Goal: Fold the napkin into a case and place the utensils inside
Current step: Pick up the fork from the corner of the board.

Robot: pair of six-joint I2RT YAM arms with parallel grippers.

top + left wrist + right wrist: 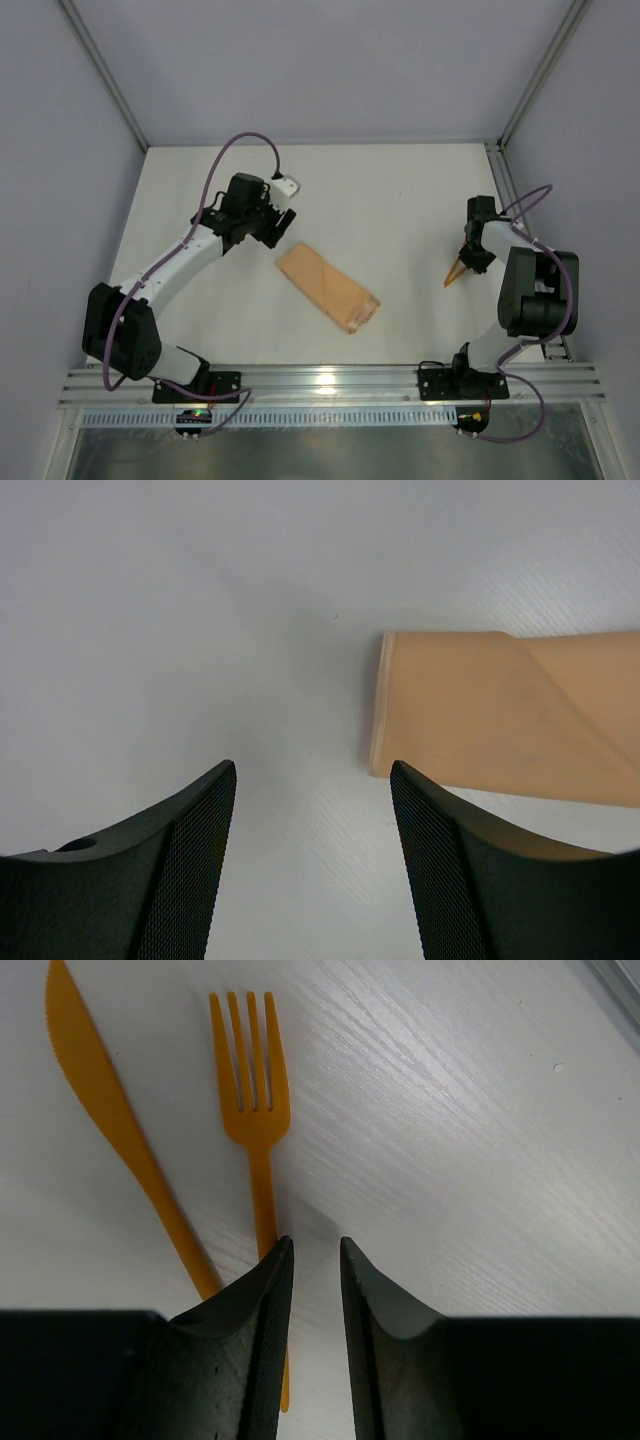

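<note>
The napkin lies folded as a narrow peach case (327,288) at the table's middle, running diagonally. In the left wrist view its near end (500,720) sits just ahead and to the right of my left gripper (312,765), which is open and empty, up and to the left of the case (281,228). The utensils (453,273) lie at the right. They are an orange fork (252,1110) and an orange knife (100,1090). My right gripper (315,1242) is low over the fork's handle. Its jaws stand a narrow gap apart, the handle lies against the left finger, and the knife is outside it.
A metal rail (330,380) carrying both arm bases runs along the near edge. Frame posts and grey walls close in the table on the left, back and right. A white wrist camera sits at the end of the left arm's cable.
</note>
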